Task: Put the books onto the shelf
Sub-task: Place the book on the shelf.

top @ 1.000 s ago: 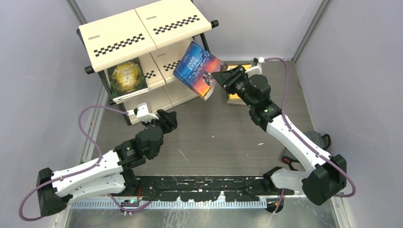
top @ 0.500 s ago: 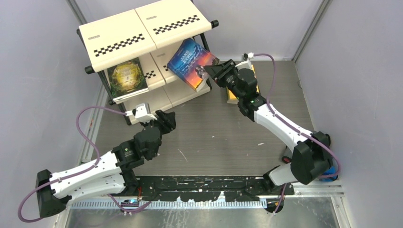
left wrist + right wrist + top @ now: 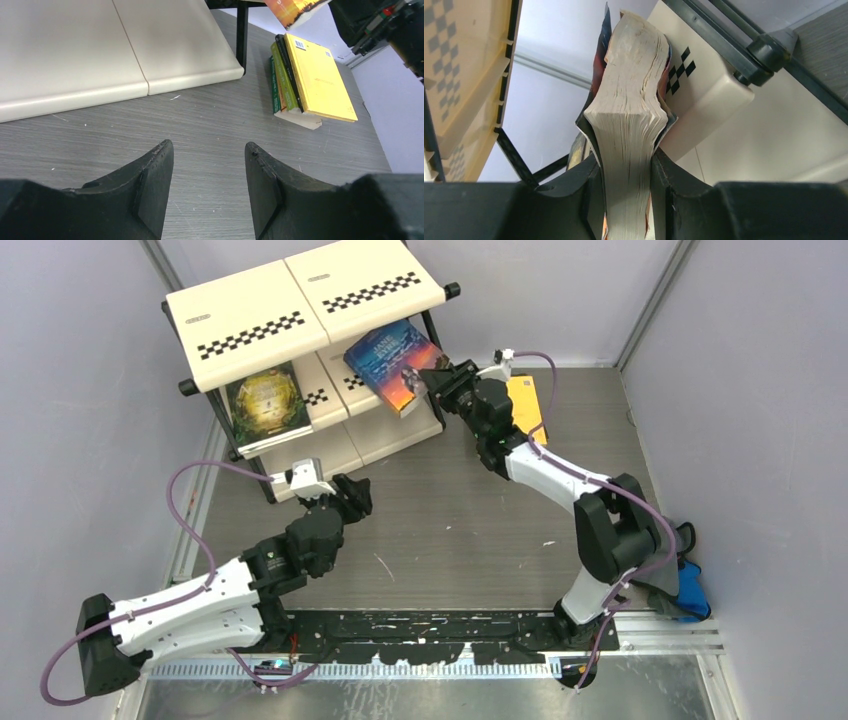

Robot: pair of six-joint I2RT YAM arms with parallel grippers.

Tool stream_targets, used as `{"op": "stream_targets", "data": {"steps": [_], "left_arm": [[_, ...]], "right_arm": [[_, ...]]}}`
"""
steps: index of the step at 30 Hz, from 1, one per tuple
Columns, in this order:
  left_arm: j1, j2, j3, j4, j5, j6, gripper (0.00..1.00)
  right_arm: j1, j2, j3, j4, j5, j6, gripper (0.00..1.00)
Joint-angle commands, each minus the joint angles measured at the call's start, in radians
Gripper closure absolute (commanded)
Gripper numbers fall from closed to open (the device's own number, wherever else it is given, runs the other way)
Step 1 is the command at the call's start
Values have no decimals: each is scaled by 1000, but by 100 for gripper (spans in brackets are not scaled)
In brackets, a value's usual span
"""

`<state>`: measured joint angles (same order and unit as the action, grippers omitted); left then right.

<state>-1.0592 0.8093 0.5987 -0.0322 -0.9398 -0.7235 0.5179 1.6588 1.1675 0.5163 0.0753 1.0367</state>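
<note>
My right gripper [image 3: 427, 380] is shut on a blue book [image 3: 388, 358], holding it tilted at the right end of the shelf's [image 3: 300, 302] middle tier, partly under the top panel. In the right wrist view the fingers [image 3: 626, 165] pinch the book's page edge [image 3: 630, 120] beside a checkered shelf panel [image 3: 719, 105]. A dark green-and-gold book [image 3: 265, 400] lies on the middle tier's left side. A stack of books [image 3: 524, 400] topped by a yellow-orange one [image 3: 317, 75] lies on the floor right of the shelf. My left gripper [image 3: 352, 492] hovers open [image 3: 207, 150] over bare floor before the lowest shelf panel [image 3: 100, 55].
Grey walls close in on the left, back and right. A grey-and-blue bundle [image 3: 685, 585] lies by the right arm's base. A black rail [image 3: 430, 630] runs along the near edge.
The right arm has stretched left and back, carrying the blue book from in front of the shelf in under its top panel. The left arm has hardly moved.
</note>
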Motion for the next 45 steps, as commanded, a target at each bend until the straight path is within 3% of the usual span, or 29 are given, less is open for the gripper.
{"op": "stream_targets", "data": {"steps": [1,21,35,38,42,45], "left_arm": [[-3,-24,2,42,-27,20,45],[-3,-60,-6,4,-31,15,45],[-4,-96,-7,-20,-48,35,44],[-3,-103,-12,-22,-52,37,44],[-3,-109,-10,-29,-55,38,43],[-4,-109,-7,-26,-56,43,43]], "right_arm": [[22,9,106,281,80,-26,99],[137,161,214,330,389,-100,99],[146,202,257,297,544,-120,98],[146,209,272,274,555,-127,85],[146,223,285,254,545,-125,53],[146,224,276,251,533,-123,42]]}}
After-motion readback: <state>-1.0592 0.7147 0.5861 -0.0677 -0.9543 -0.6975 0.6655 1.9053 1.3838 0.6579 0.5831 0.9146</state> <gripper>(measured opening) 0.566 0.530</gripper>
